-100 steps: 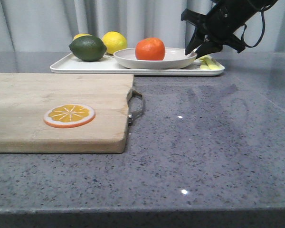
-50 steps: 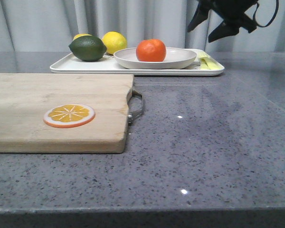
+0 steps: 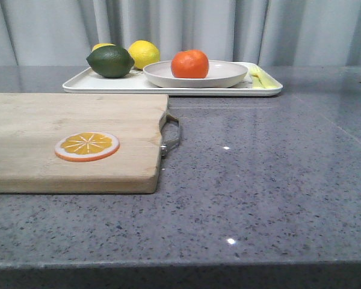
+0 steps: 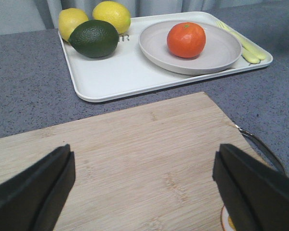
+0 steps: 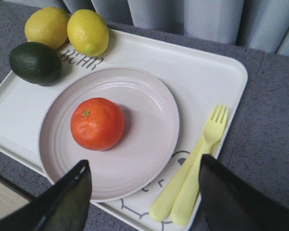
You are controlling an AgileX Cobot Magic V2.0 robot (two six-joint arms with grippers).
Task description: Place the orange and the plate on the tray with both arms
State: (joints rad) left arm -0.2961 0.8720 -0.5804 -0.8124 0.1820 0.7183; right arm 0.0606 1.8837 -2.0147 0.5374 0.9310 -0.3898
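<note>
- Front view: orange (image 3: 189,64) sits in plate (image 3: 195,74), plate on tray (image 3: 108,86), upper centre of frame. Task looks complete. Only a bit of the left arm in frame.
- Left wrist view: left gripper (image 4: 144,187) spread wide, empty, over cutting board (image 4: 135,159) in the lower frame; tray and orange lie ahead, upper frame, well apart.
- Right wrist view: right gripper (image 5: 144,192) wide, empty, directly above plate's near rim, so the nearer arm. This view shows the fork (image 5: 202,159) lying lengthwise at tray's right edge.

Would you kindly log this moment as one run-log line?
orange: on plate | plate: on tray | left gripper: open, over cutting board | right gripper: open, above tray
</note>
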